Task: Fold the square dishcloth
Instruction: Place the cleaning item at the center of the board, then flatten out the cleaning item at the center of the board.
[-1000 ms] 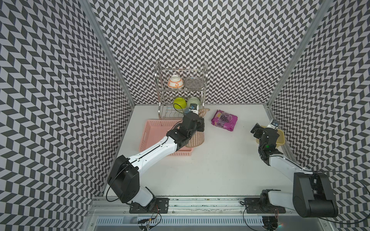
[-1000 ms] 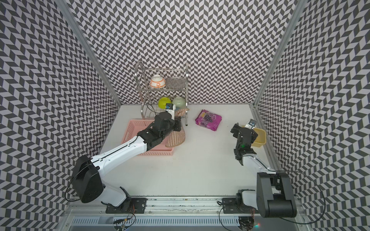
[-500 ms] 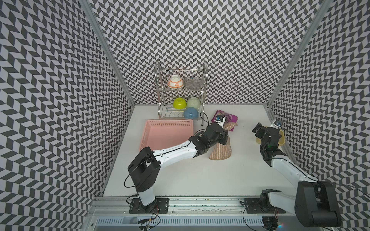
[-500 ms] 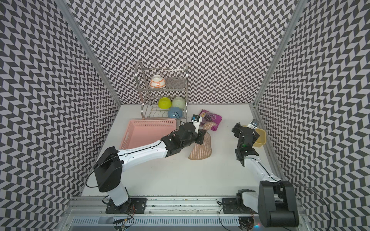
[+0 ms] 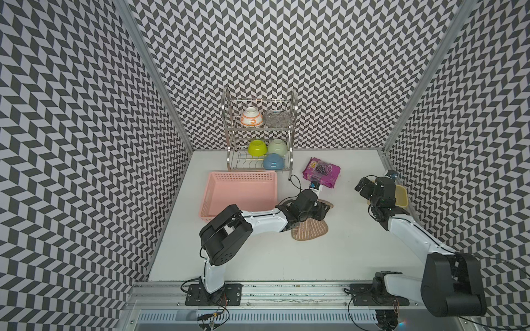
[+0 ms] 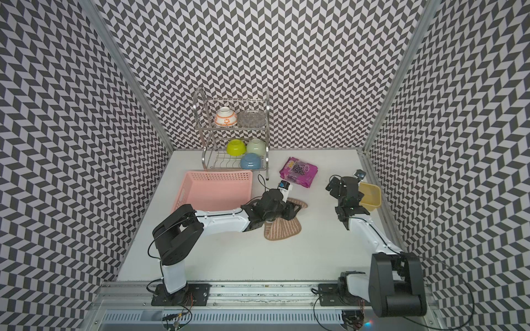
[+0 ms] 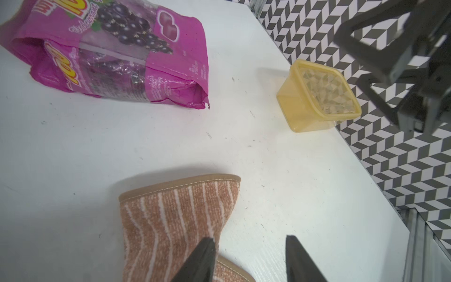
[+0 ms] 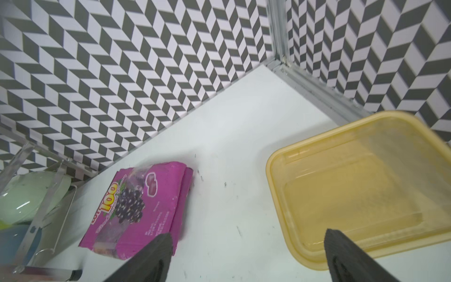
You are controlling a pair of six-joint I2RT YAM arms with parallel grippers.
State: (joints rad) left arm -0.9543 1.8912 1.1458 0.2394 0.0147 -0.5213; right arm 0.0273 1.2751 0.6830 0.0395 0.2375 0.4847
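Square dishcloth (image 5: 311, 231) is lying rumpled mid-table (image 5: 286, 258), near the pink basket (image 5: 218, 197) but apart from it, and well short of the purple snack bag (image 5: 321, 171). On my left wrist view, the left gripper (image 7: 249, 239) sits low over the cloth's far end with its fingers parted: one tip over cloth, the other over bare table, nothing pinched. Right gripper (image 8: 247, 234) is spread wide and empty, hovering by the yellow container (image 8: 353, 185).

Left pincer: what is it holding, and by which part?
Nothing: the left pincer is open over an edge of the dishcloth, which lies on the table.
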